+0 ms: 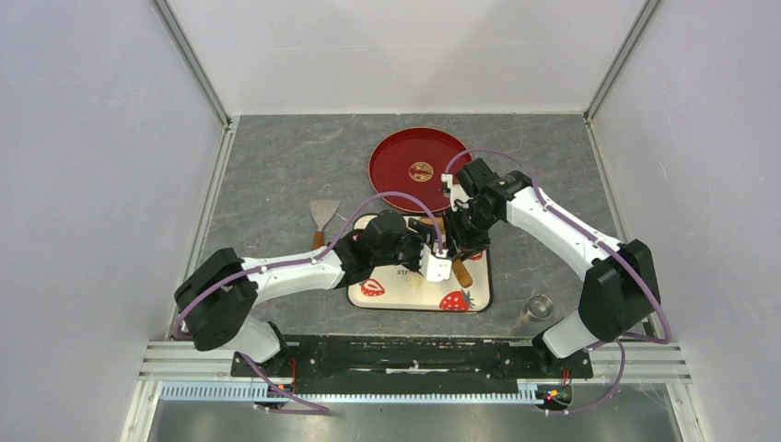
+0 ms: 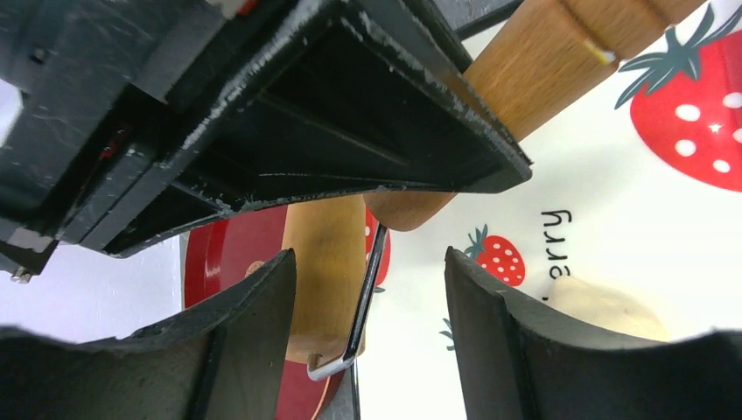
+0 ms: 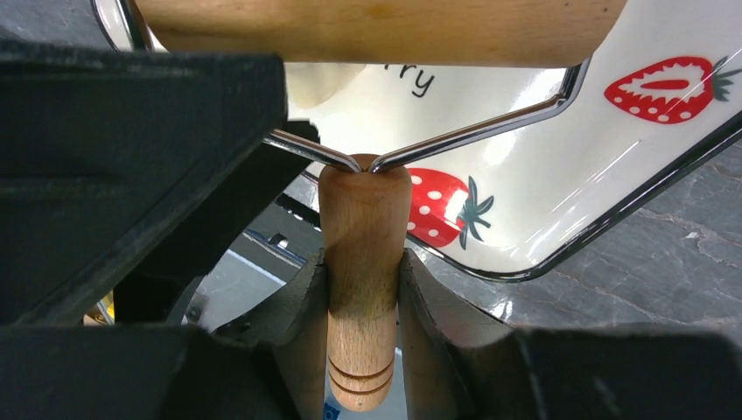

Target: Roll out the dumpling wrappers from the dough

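My right gripper (image 3: 363,273) is clamped on the roller (image 3: 376,31). At the bottom middle of the right wrist view its pads press both sides of the wooden handle (image 3: 363,219), whose grooved end points at the bottom edge. Two wire arms (image 3: 472,131) spread up from the handle's other end to the barrel, which runs across the top edge of that frame. All of this hangs over the tray (image 3: 542,149), white with printed strawberries. My left gripper (image 2: 369,267) has its fingers (image 2: 490,324) apart. In the left wrist view they rise from the bottom edge with a gap between them. Through that gap I see part of the barrel and a bent wire arm farther off, and nothing is pinched. The dough (image 2: 604,306) is a pale cream lump on the tray, at the lower right of the left wrist view, just behind the right-hand finger and below the printed letters. In the right wrist view a pale bit of it shows at the upper left, under the barrel, but I cannot tell whether they touch. From above, both grippers meet over the tray at the frame's centre. The red plate (image 1: 405,166) lies just above it, a scraper (image 1: 322,216) just to its left, and a small metal ring (image 1: 540,306) sits on the grey table (image 1: 276,175) at lower right.
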Available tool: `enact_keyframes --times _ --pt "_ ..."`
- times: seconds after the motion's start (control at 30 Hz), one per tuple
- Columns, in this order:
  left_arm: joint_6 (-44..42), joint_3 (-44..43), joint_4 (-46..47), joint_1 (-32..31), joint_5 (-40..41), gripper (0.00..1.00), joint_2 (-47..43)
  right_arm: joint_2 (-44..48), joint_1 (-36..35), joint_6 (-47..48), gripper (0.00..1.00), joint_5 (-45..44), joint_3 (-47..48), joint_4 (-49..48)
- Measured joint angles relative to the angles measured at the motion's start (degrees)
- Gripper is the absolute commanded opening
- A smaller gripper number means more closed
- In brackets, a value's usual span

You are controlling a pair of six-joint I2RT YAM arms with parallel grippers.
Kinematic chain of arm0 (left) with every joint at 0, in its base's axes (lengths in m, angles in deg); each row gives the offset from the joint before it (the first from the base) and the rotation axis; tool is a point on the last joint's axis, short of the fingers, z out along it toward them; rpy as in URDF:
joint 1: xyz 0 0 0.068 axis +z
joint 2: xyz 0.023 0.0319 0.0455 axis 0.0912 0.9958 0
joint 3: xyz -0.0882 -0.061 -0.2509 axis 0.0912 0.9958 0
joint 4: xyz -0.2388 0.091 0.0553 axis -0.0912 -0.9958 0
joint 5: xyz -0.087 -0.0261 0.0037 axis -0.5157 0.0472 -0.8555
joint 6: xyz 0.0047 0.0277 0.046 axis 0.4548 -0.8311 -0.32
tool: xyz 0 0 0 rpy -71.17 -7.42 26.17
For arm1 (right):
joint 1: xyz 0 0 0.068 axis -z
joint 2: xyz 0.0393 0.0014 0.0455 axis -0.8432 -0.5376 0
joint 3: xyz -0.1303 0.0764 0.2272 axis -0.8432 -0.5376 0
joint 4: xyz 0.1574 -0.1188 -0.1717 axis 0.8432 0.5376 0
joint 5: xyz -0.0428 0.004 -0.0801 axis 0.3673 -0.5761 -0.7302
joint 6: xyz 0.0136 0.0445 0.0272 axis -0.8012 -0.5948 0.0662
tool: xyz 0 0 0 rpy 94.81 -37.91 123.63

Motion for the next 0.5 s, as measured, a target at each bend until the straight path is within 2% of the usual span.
enact_keyframes --times 0.1,0.3,0.37,0.5 --pt "-1.11 -0.55 -0.57 -0.31 2.38 0.62 1.14 0.0 -0.04 0.59 0.0 0.17 0.07 1.18" --pt "-2.49 -2.91 -1.49 -0.9 7.28 0.46 3.45 0.0 -0.04 1.68 0.0 1.86 1.73 3.96" --pt "-3.34 -3.54 -2.34 -1.16 8.46 0.36 3.98 0.0 0.02 1.68 0.0 2.01 2.32 4.17" --pt "-4.57 -4.13 -2.93 -1.84 10.49 0.07 4.81 0.0 0.37 1.7 0.0 1.95 2.64 4.48"
